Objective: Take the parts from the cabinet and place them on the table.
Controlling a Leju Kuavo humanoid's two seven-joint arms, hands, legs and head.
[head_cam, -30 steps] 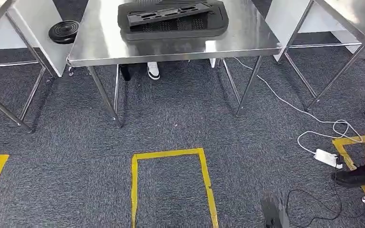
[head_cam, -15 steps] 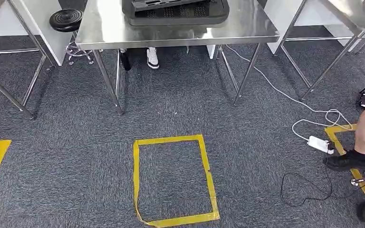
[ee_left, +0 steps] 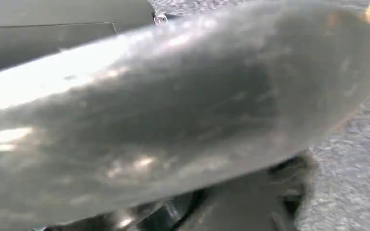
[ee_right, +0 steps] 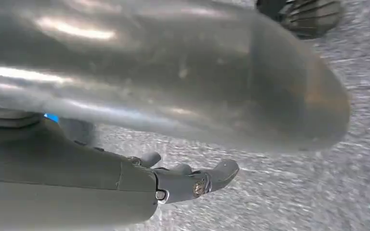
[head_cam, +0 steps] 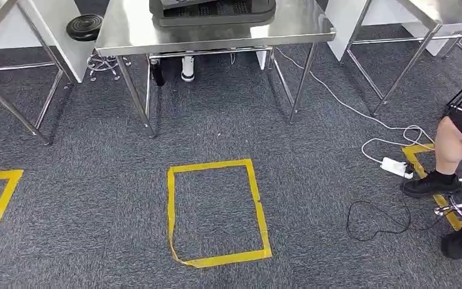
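While right hand hangs empty, fingers apart, parts on table, left unclear.

- The grey right hand is hanging above the carpet, fingers stretched out nearly straight and slightly apart, holding nothing.

The camera has pulled back from the steel table.
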